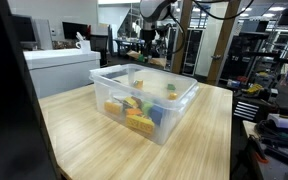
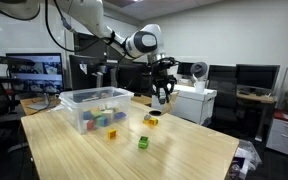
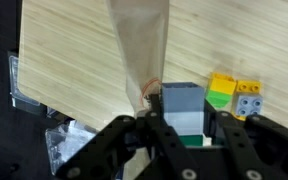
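In the wrist view my gripper (image 3: 182, 128) is shut on a grey-blue block (image 3: 181, 102) with white and green layers under it. The black fingers (image 3: 144, 130) press on both of its sides. Just right of it, a yellow and green block (image 3: 221, 89) and a yellow block (image 3: 249, 98) lie on the wooden table (image 3: 74, 50). In both exterior views the gripper (image 2: 161, 97) (image 1: 148, 46) hangs over the far part of the table, beyond the bin. Yellow blocks (image 2: 152, 118) lie on the wood just below it.
A clear plastic bin (image 1: 144, 95) (image 2: 96, 108) holding several coloured blocks stands on the table. A green block (image 2: 142, 143) and another small block (image 2: 112, 134) lie loose in front of it. The table edge (image 3: 17, 60) drops off to the left in the wrist view. Desks and monitors surround the table.
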Available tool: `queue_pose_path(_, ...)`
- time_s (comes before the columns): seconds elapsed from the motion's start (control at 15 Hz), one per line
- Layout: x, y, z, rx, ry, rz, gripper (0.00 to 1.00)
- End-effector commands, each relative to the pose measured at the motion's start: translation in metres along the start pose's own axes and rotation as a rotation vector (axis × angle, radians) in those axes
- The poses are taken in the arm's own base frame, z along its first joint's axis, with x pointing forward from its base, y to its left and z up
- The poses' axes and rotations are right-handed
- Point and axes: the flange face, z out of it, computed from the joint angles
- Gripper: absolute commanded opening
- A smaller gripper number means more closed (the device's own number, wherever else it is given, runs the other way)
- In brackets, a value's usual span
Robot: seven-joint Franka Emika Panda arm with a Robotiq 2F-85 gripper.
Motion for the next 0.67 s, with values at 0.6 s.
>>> queue_pose_path(0.6,-0.029,-0.223,-0.130,0.125,0.216,-0.589,0.13)
